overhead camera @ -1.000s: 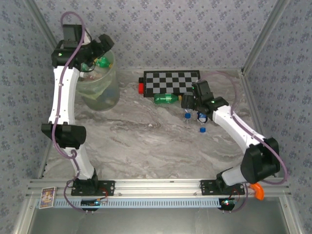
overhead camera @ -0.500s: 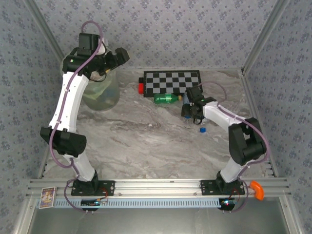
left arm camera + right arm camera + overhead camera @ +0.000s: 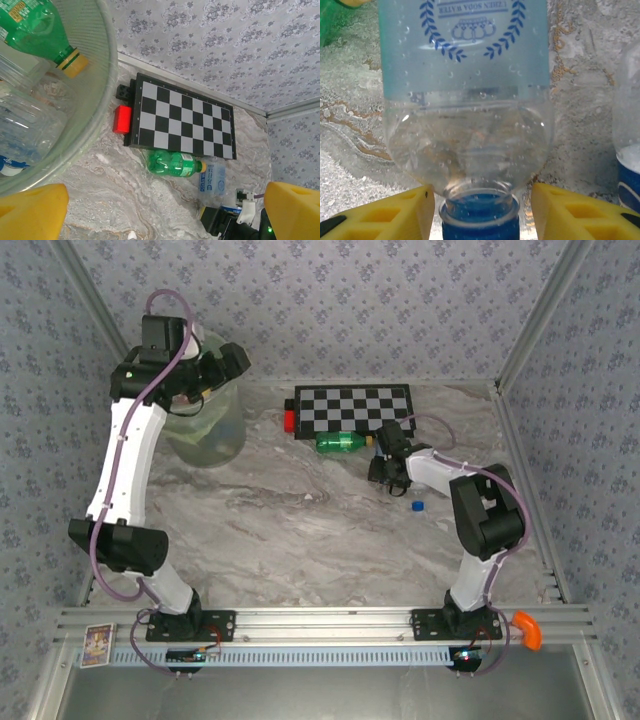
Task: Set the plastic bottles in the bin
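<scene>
Upper left: left gripper (image 3: 162, 212) held above the rim of the bin (image 3: 212, 440), fingers spread wide; binned green bottle (image 3: 35, 27) seen inside. Centre: 1 loose green bottle (image 3: 343, 443) laid beside checkerboard (image 3: 352, 406). Right: right gripper (image 3: 481, 210) fingers set astride clear bottle (image 3: 465, 125) at its blue cap, narrow gaps left.

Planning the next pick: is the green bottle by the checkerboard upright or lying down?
Lying down: the green bottle rests lengthwise on the table beside the checkerboard.

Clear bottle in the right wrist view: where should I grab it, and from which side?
Probably the neck, just behind the blue cap, coming from the cap end. The clear bottle lies on its side with the cap toward the right gripper, whose fingers stand either side of that narrow part.
</scene>
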{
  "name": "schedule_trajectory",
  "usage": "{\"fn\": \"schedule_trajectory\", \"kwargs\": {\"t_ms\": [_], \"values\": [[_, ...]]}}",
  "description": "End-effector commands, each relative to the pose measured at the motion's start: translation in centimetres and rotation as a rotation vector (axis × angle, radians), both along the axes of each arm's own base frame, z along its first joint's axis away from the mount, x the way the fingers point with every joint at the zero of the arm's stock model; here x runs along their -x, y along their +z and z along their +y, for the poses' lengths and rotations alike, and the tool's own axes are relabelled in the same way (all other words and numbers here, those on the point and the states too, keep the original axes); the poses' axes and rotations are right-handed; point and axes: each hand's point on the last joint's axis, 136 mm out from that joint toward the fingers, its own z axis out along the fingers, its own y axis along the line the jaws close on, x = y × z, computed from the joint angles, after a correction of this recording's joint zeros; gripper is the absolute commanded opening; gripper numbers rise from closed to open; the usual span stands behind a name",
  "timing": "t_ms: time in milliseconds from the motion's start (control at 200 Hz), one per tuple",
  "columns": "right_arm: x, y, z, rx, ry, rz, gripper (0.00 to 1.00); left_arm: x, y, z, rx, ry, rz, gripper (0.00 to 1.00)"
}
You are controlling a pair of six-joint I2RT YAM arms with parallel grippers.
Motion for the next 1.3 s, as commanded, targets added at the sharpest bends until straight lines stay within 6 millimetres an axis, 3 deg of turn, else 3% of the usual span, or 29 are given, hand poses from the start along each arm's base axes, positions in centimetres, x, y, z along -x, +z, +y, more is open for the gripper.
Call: {"fn": "schedule_trajectory", "kwargs": {"t_ms": [0, 260, 460, 630, 800, 955, 1010, 1020, 1060, 1189, 1219, 1294], "values": [[-0.4, -0.7, 0.0, 0.002, -0.003, -0.003, 0.49, 1.0, 1.6, 0.2, 0.019, -0.006, -0.044, 1.00], [0.2, 0.1, -0.2, 0.017, 0.012, -0.017, 0.33, 0.3, 1.5, 0.4, 0.047, 0.001, -0.046, 1.00], [0.9, 2.4, -0.3, 0.027, 0.018, -0.060, 0.33, -0.1, 1.5, -0.2, 0.081, -0.013, -0.044, 1.00], [1.4, 6.3, 0.0, 0.043, 0.041, -0.147, 0.32, -0.4, 1.1, -0.4, 0.095, -0.018, -0.036, 0.97], [1.2, 11.6, 0.8, 0.050, 0.086, -0.274, 0.30, -0.9, 1.4, -1.5, 0.163, -0.040, -0.044, 0.94], [1.4, 16.8, 3.2, 0.054, 0.173, -0.410, 0.30, -1.1, 2.0, -2.8, 0.229, -0.081, -0.048, 0.91], [1.7, 17.7, 4.3, 0.063, 0.218, -0.435, 0.30, -1.1, 2.4, -3.4, 0.254, -0.100, -0.057, 0.90], [1.5, 18.9, 4.7, 0.055, 0.223, -0.462, 0.30, -1.1, 2.4, -3.6, 0.258, -0.105, -0.056, 0.90], [1.6, 20.3, 5.7, 0.055, 0.253, -0.496, 0.30, -1.0, 2.7, -4.2, 0.277, -0.125, -0.063, 0.89], [2.3, 23.4, 9.2, 0.037, 0.361, -0.576, 0.30, -0.6, 3.9, -6.4, 0.305, -0.199, -0.110, 0.86], [2.5, 24.1, 9.9, 0.024, 0.386, -0.589, 0.30, -0.6, 2.8, -6.9, 0.308, -0.211, -0.088, 0.86], [3.0, 25.5, 11.6, -0.019, 0.442, -0.613, 0.30, -0.3, 2.9, -8.1, 0.327, -0.251, -0.095, 0.85]]}}
